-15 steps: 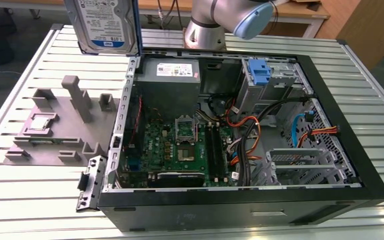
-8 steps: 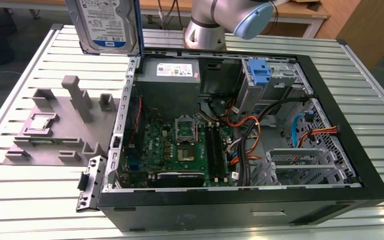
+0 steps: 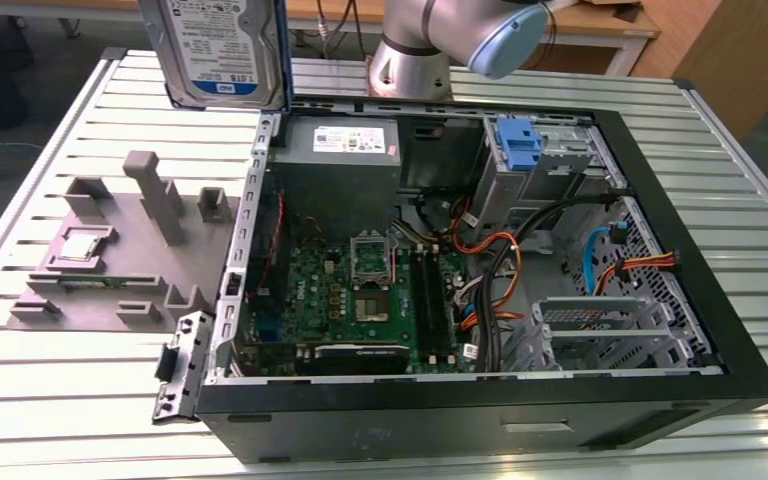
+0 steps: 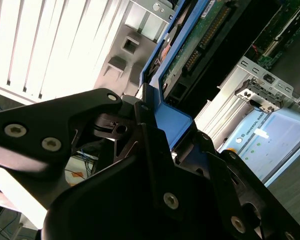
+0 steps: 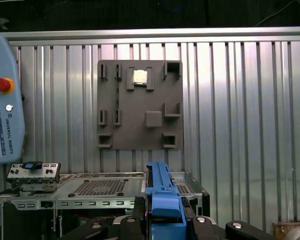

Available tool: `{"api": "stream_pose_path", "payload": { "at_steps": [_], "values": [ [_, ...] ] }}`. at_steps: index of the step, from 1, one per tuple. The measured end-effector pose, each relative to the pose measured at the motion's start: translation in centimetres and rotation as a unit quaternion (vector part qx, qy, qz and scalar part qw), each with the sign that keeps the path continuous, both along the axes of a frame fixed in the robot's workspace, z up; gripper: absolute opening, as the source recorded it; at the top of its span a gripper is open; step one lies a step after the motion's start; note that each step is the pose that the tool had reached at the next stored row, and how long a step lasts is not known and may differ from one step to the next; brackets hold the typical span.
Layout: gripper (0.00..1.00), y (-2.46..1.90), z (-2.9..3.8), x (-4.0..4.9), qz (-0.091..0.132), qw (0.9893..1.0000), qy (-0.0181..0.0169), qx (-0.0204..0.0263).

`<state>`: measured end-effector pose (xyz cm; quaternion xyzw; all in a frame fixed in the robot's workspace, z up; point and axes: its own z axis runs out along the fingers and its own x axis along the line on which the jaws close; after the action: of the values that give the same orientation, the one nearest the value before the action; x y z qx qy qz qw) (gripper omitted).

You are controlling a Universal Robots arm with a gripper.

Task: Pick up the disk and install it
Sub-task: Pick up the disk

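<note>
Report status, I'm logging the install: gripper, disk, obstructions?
Gripper shut on disk. Disk upright, aloft beside open case, not installed. Cables cross case interior.

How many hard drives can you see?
1. The disk is held in the claw, up in the air above the table near the open computer case, at the exterior view's upper left. Others may hide inside the case.

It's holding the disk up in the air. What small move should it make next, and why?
Probably carry the disk sideways toward the exterior view's right, until it is over the open case. The fingers grip it, and it hangs upright, seemingly above the table beside the case's corner, not yet over the inside.
</note>
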<state>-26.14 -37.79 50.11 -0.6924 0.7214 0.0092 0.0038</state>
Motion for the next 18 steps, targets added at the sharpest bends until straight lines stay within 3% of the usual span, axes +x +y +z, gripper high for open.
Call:
{"api": "stream_pose_path", "payload": {
  "at_steps": [18],
  "values": [
    [0.37, -0.08, 0.00, 0.69, 0.000, 1.0000, 0.0000, 0.0000]
  ]
}}
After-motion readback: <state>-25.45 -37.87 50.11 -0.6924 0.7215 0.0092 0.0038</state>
